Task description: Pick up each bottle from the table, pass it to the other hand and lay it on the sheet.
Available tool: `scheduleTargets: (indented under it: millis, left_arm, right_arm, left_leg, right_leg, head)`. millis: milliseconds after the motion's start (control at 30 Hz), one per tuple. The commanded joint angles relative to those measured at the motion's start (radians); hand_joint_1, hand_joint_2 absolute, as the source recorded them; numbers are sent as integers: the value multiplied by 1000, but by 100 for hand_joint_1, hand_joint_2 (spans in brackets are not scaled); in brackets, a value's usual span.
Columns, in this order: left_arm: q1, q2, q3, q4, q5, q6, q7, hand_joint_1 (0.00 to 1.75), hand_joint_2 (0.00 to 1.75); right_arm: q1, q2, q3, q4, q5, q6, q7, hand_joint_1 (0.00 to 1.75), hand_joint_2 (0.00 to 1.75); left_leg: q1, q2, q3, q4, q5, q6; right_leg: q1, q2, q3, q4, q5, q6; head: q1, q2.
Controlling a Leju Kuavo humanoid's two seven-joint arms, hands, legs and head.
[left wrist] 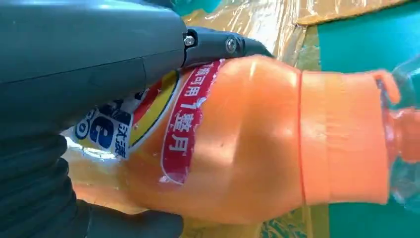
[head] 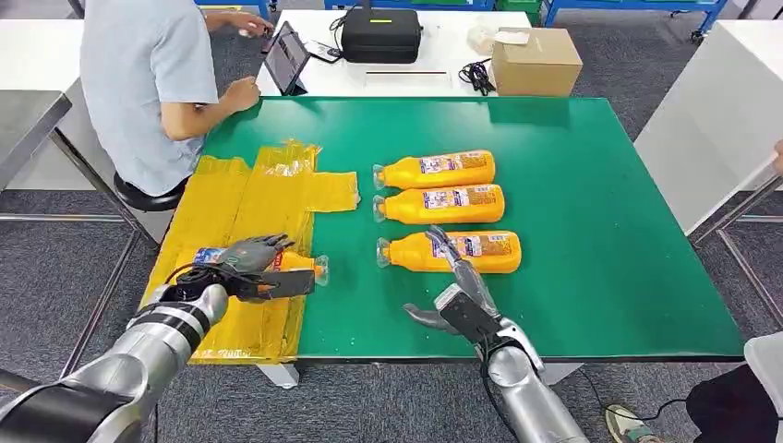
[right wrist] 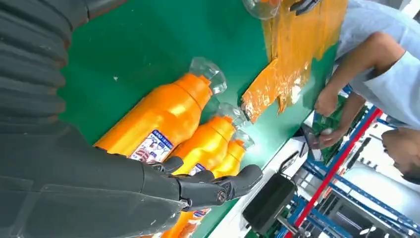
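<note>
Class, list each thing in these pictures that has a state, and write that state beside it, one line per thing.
Left hand: open, at a bottle.
Bottle at the left hand: on its side, on the yellow sheet.
Right hand: open, above the nearest bottle.
Middle bottle: lying on the table.
Far bottle: lying on the table.

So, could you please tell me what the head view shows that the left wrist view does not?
Head view alone: three orange bottles in a row on the green table, the right robot hand open over the nearest, a seated person and a cardboard box. Left wrist view alone: the red label strip of the bottle on the sheet up close. Both: the left robot hand open at a bottle on the yellow sheet.
</note>
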Motion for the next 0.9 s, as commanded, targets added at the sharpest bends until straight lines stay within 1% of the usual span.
scheduleTargets:
  millis: [33,100,167,200,300,433,533,633,667,700,767,800,833,867,900]
  left_arm:
    - [67,-18,-44,-51,106,13,-90,0,175]
    - [67,-16,-44,-51,106,13,-90,0,175]
    - [65,-4,-94,-74,147,10,-95,0,175]
    - [60,-1,-100,-77,175,-12,-98,0,175]
    - [50,-1,-116,-83,183,-27,-94,0,175]
    - [23,17,-183,-66,203,-73,-75,0,175]
    - [12,23,-215,-63,212,-42,-52,0,175]
    - [19,26,-245,-94,235,-24,-78,0,175]
    - [27,28,-252,-118,249,-10,-91,0,175]
    - [41,31,-258,-156,264,17,-109,0,175]
    - [105,27,-243,-293,330,118,-148,0,175]
    - [120,27,-256,-328,332,118,-132,0,175]
    - [157,22,-250,-404,354,204,-153,0,175]
    - [184,16,-263,-449,354,258,-176,0,175]
    - [225,-1,-250,-519,388,325,-199,0,175]
  right_arm:
    - [15,-2,-32,19,5,-12,-5,0,175]
    - [14,-2,-32,19,5,-12,-5,0,175]
    - [21,-1,-37,11,6,-16,-6,0,175]
    - [23,-1,-38,11,7,-18,-6,0,175]
    - [27,-2,-42,13,8,-22,-6,0,175]
    - [19,3,-46,32,8,-23,-11,0,175]
    - [17,6,-49,36,7,-23,-15,0,175]
    - [25,4,-55,34,6,-26,-17,0,175]
    - [29,2,-58,32,6,-28,-17,0,175]
    - [37,0,-62,25,8,-35,-19,0,175]
    - [57,-2,-68,9,21,-56,-22,0,175]
    - [61,-3,-70,5,21,-54,-22,0,175]
    - [67,-2,-71,-1,23,-57,-22,0,175]
    - [71,-1,-69,-5,24,-56,-22,0,175]
    - [74,1,-65,-6,26,-56,-21,0,175]
  left_leg:
    - [2,0,-4,0,2,-1]
    - [1,0,-5,0,1,-1]
    - [1,3,-5,0,1,-1]
    - [0,0,-3,0,1,0]
    - [1,1,-6,1,1,-2]
    - [1,2,-8,1,1,-1]
    - [1,2,-9,1,1,-1]
    - [1,1,-9,1,1,0]
    - [1,3,-10,1,1,-1]
    - [1,1,-10,0,1,0]
    - [1,1,-10,1,1,0]
    - [1,0,-10,0,0,-1]
    - [0,0,-10,0,1,0]
    - [1,1,-11,1,0,-1]
    - [1,0,-13,1,0,0]
  right_leg:
    - [2,-1,-3,-1,2,-3]
    - [2,0,-4,-1,1,-2]
    - [1,2,-4,-1,1,-2]
    - [0,0,-3,0,1,-1]
    - [2,0,-6,0,1,-3]
    - [1,1,-8,0,1,-2]
    - [1,1,-9,0,1,-2]
    - [1,0,-9,0,1,-1]
    - [2,1,-10,0,1,-2]
    - [1,0,-9,0,1,-1]
    - [1,-1,-9,0,1,-1]
    - [1,-1,-9,-1,0,-2]
    - [0,-1,-10,0,0,-1]
    - [1,-1,-11,0,0,-2]
    - [1,-1,-12,0,0,-1]
  head:
    - [0,0]
    - [1,0]
    - [0,0]
    - [1,0]
    - [0,0]
    - [0,0]
    - [0,0]
    - [0,0]
    - [0,0]
    - [1,0]
    - [0,0]
    - [1,0]
    - [1,0]
    - [0,0]
    - [0,0]
